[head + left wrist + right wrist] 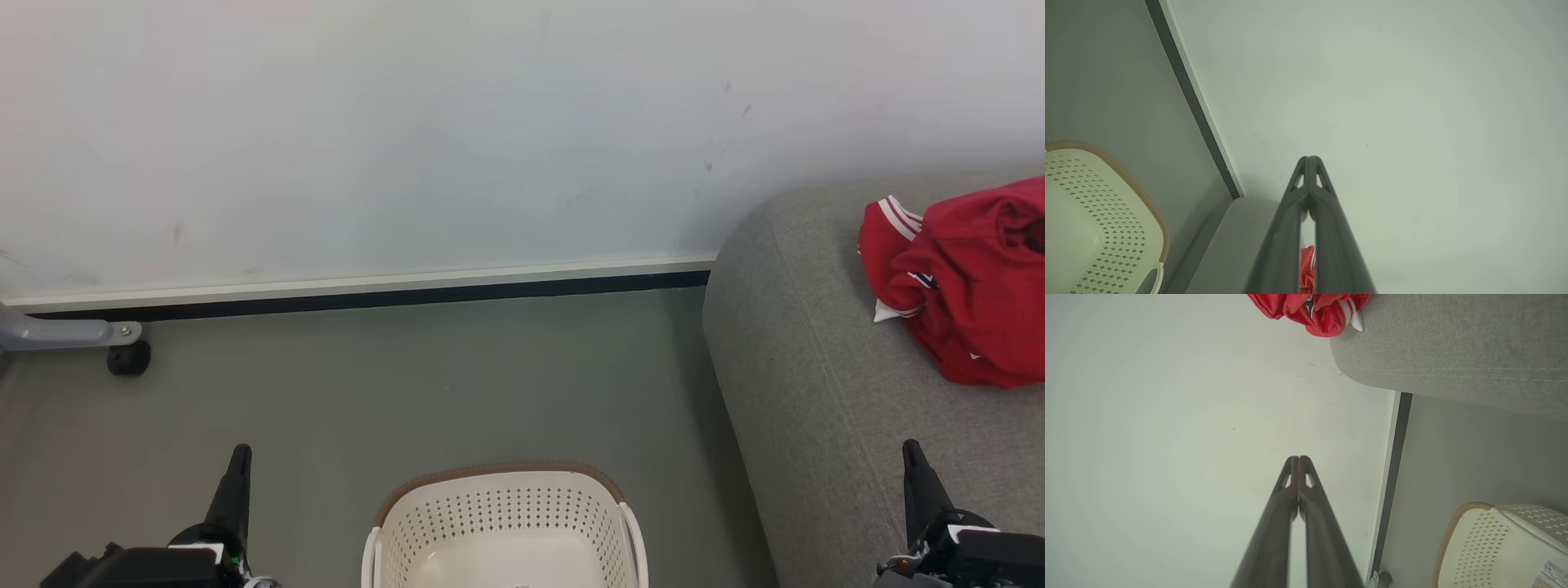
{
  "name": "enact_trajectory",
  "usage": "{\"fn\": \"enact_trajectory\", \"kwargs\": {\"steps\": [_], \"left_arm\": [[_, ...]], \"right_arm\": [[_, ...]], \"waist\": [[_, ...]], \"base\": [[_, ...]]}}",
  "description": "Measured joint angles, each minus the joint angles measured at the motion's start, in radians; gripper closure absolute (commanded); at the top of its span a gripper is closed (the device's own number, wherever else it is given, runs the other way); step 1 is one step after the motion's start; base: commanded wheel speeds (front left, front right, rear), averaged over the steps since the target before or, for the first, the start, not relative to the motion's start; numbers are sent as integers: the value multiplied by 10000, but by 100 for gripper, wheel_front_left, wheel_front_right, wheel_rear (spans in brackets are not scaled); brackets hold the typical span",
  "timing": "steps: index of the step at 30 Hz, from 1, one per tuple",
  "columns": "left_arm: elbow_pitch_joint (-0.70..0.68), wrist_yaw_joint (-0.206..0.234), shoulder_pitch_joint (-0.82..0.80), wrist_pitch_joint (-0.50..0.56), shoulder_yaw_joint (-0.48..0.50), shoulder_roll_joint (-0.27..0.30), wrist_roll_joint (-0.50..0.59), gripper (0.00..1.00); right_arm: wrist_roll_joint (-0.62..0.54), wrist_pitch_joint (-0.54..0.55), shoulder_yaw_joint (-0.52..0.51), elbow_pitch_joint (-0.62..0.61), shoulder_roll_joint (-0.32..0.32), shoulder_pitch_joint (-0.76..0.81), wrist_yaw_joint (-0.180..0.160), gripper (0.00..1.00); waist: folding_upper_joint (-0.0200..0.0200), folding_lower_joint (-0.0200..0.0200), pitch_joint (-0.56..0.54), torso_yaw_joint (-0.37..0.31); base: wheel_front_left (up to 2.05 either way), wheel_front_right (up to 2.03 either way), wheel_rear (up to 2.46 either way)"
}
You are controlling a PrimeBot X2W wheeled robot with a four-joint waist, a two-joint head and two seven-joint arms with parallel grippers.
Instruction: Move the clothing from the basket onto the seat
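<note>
Clothing (971, 302): red heap on seat (808, 392), far right | basket (498, 510): near centre, shown part bare | left gripper (240, 456), right gripper (911, 454): fingers pressed together, holding nothing | step: transfer looks done | next: confirm basket bottom

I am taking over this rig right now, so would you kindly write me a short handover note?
left gripper: shut, empty, over the floor left of the basket.
right gripper: shut, empty, over the front of the seat.
clothing: a red heap with white stripe trim, lying on the seat near the wall.
Done: the move looks complete; the part of the basket's inside that is in view holds no clothing.
Left: check the basket's near end, cut off in the head view, and whether the heap holds every garment.
</note>
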Motion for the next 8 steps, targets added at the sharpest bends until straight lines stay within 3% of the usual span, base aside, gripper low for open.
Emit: {"fn": "enact_trajectory", "kwargs": {"steps": [8], "left_arm": [[0, 0, 0, 0, 0, 0, -8, 100]], "right_arm": [[2, 0, 0, 0, 0, 0, 0, 100]], "waist": [[0, 0, 0, 0]], "base": [[0, 0, 0]]}}
